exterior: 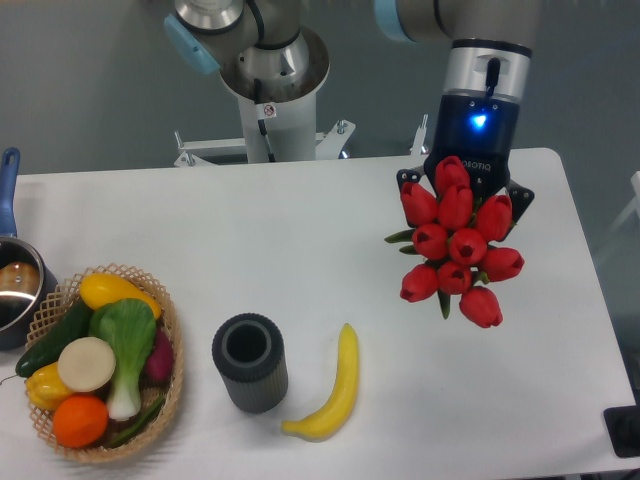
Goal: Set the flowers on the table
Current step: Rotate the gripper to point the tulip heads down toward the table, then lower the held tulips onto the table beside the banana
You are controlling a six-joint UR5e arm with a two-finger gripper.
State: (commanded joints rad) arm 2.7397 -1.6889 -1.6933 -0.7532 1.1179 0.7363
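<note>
The flowers (455, 245), a bunch of red tulips with green leaves, hang in the air over the right part of the white table (250, 230). I look almost straight down on the blooms, so the stems and string are hidden beneath them. My gripper (465, 185) sits right behind the bunch, below the blue-lit wrist, and is shut on the flowers. Its fingertips are covered by the blooms.
A yellow banana (332, 392) lies near the front edge, beside a dark ribbed cylinder (249, 362). A wicker basket (168, 372) of vegetables and a pot (15, 290) stand at the left. The arm's base (270, 80) is behind the table. A black object (625, 430) is at the front right corner.
</note>
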